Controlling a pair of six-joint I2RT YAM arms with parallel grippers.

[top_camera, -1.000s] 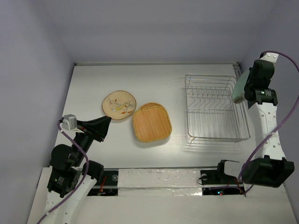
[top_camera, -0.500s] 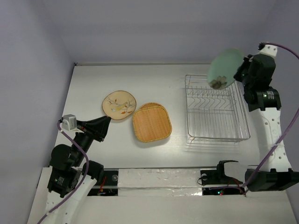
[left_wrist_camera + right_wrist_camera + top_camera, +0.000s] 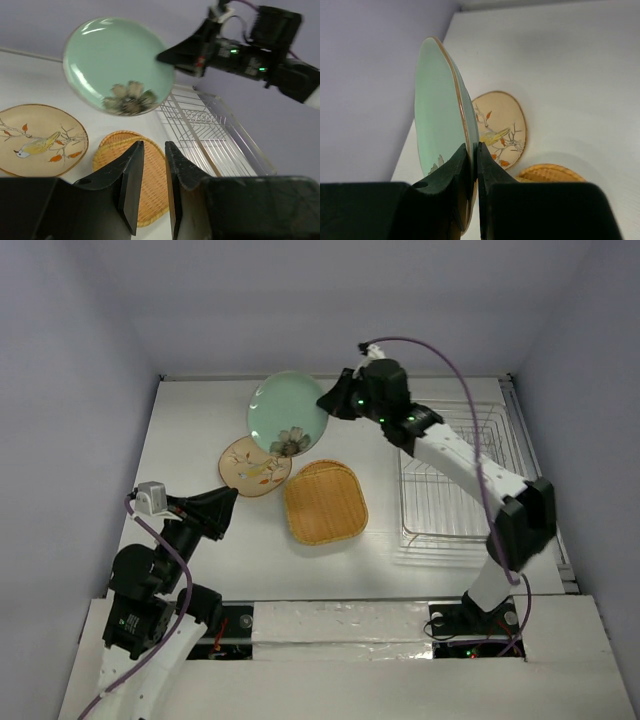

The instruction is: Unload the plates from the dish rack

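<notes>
Green plate up in the air, pinched by its rim alone!

The right gripper (image 3: pixel 472 150) has its jaws clamped on the edge of the pale green plate (image 3: pixel 288 417). The plate hangs steeply tilted above the far-left part of the surface (image 3: pixel 190 540), well apart from the dish rack (image 3: pixel 440 536) and overhanging the cream plate (image 3: pixel 256 466). The danger is a thin rim grip on a glossy disc. It could pivot or slide out, or clip the cream plate or the wicker plates (image 3: pixel 324 502) if lowered straight down. The plate is smooth celadon, brown-edged, with a flower painted near its low side. The left gripper (image 3: pixel 152 147) hovers low, jaws slightly apart, holding nothing.
</notes>
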